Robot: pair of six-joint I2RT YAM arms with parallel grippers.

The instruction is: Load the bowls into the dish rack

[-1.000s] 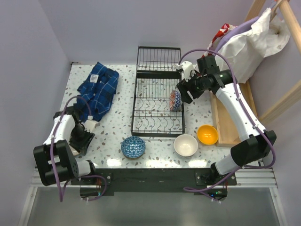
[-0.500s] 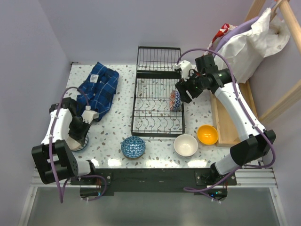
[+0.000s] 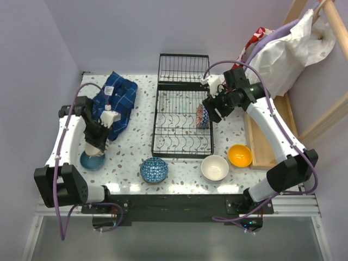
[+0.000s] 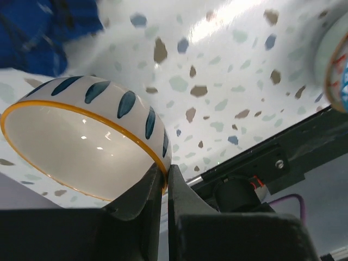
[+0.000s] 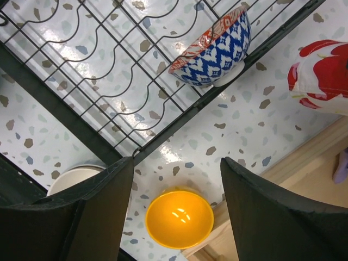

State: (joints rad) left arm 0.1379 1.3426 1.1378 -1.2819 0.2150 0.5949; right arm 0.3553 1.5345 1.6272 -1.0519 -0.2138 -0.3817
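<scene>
Lower left in the overhead frame, the left gripper (image 4: 166,175) is clenched on the orange-edged rim of the striped bowl (image 4: 81,141), close to the left edge of the speckled surface (image 3: 130,144). A bare strip of surface separates it from the dish rack (image 3: 176,142), a black wire frame at centre with rows of curved tines and an upright end panel at its top. A patterned bowl (image 5: 215,51) stands on edge at the rack's right side. The right gripper (image 5: 176,163) hangs just beside it, fingers spread, holding nothing. Only the left wrist view shows the held bowl's blue stripes; from overhead it reads whitish. A dark blue bowl (image 3: 154,169), white bowl (image 3: 215,167) and orange bowl (image 3: 240,155) line the bottom edge.
</scene>
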